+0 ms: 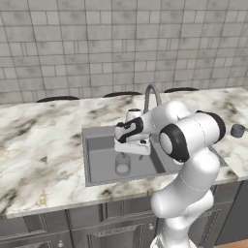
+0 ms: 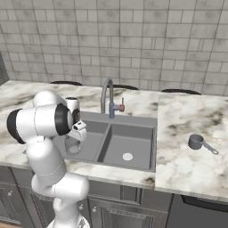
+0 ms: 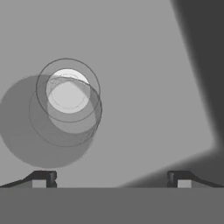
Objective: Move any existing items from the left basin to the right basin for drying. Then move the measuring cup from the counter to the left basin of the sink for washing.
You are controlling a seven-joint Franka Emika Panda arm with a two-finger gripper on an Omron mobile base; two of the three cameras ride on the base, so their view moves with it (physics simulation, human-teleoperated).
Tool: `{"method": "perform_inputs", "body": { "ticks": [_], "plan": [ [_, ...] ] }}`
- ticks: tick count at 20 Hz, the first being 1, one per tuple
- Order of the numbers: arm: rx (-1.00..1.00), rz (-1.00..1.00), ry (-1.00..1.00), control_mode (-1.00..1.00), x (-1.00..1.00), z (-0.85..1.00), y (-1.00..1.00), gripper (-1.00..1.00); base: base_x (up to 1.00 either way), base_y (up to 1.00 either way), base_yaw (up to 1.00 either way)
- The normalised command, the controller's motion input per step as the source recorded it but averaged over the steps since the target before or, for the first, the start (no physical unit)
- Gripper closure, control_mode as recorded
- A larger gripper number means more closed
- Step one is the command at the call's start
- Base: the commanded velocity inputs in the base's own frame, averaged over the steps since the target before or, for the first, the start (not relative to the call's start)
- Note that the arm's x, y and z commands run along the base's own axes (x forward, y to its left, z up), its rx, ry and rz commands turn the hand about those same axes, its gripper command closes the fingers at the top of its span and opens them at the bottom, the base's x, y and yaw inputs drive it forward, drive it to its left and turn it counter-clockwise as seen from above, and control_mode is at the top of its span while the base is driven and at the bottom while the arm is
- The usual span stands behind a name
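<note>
A pale see-through tumbler (image 1: 122, 164) stands upright in the left basin (image 1: 101, 160) of the grey sink. In the hand view the tumbler (image 3: 68, 107) sits up and to the left, over the pale drain, outside the gap between my fingertips (image 3: 43, 178). My gripper (image 1: 128, 153) hangs open just above the tumbler, pointing down, with nothing between its fingers. From the right base view my arm partly hides the tumbler (image 2: 71, 145) and the gripper (image 2: 76, 138). The right basin (image 2: 133, 142) holds nothing. The dark grey measuring cup (image 2: 196, 141) rests on the counter (image 2: 187, 120) right of the sink.
The tall arched faucet (image 1: 151, 97) rises behind the sink, close behind my hand. A tiled wall backs the counter. Wide marble worktop (image 1: 38, 140) lies left of the sink. The measuring cup (image 1: 237, 131) sits near the right edge of the left base view.
</note>
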Motion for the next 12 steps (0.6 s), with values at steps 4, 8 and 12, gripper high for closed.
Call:
{"method": "perform_inputs", "body": {
  "ticks": [4,8,12],
  "plan": [
    [0.01,0.00,0.00,-1.00,0.12,-0.02,0.00,-1.00,0.00,0.00,0.00],
    [0.00,0.00,0.00,-1.00,0.15,-0.03,0.00,-1.00,0.00,0.00,0.00],
    [0.01,0.00,0.00,-1.00,0.12,-0.07,0.00,-1.00,0.00,0.00,0.00]
  ]
}}
